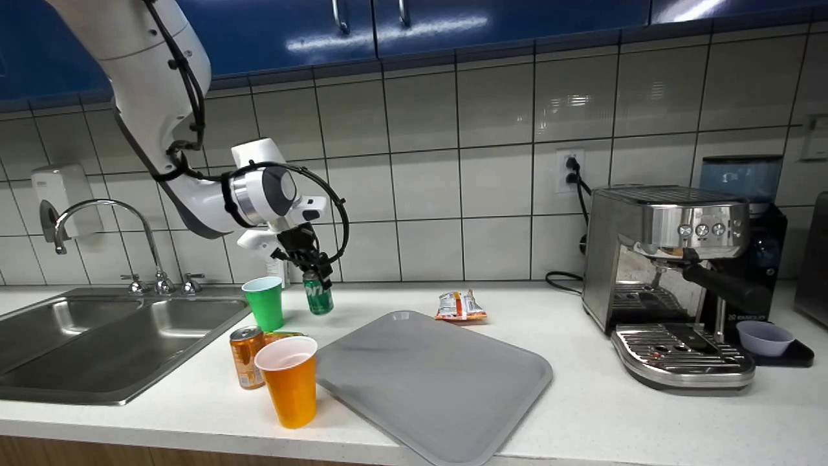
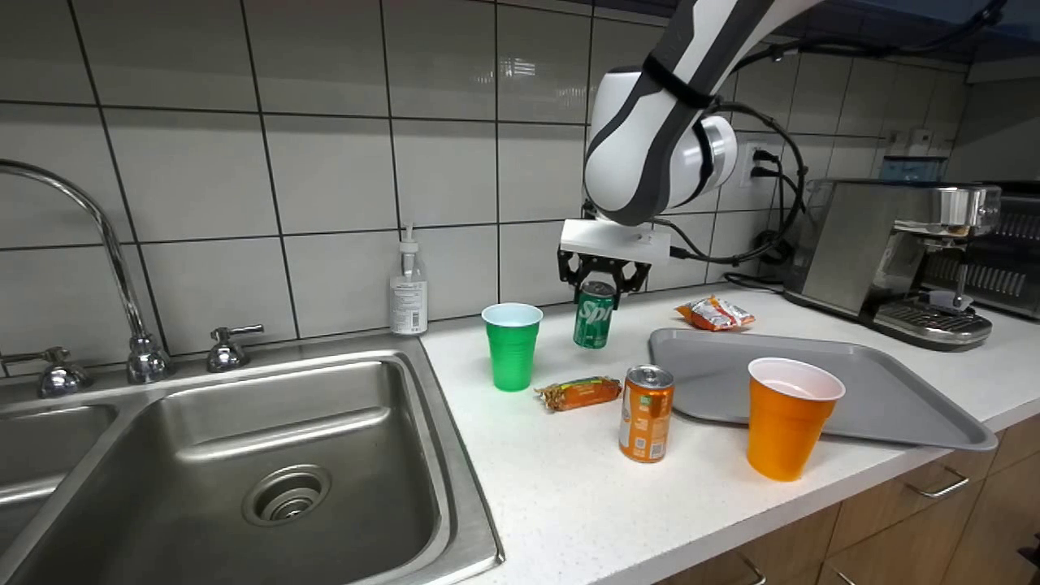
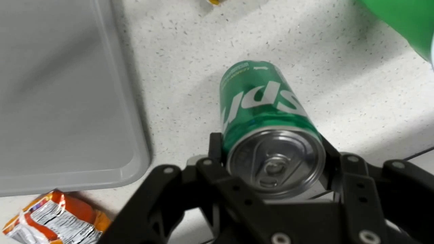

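A green Sprite can (image 3: 264, 95) stands between the two black fingers of my gripper (image 3: 273, 145), which is shut on it near its top. In the wrist view the silver lid faces the camera, and a finger presses each side. Both exterior views show the gripper (image 2: 598, 299) holding the can from above. The can (image 1: 318, 298) leans a little in an exterior view; whether its base touches the counter I cannot tell. Beside it stands a green cup (image 2: 513, 349), partly seen in the wrist view. A grey tray (image 1: 433, 375) lies on the other side.
An orange can (image 2: 647, 414), an orange cup (image 2: 788, 422) and a wrapped snack (image 2: 581, 393) are on the counter. A chip bag (image 1: 460, 307) lies behind the tray. The sink (image 2: 244, 455), soap bottle (image 2: 408, 292) and coffee machine (image 1: 666, 259) surround the area; a tiled wall is behind.
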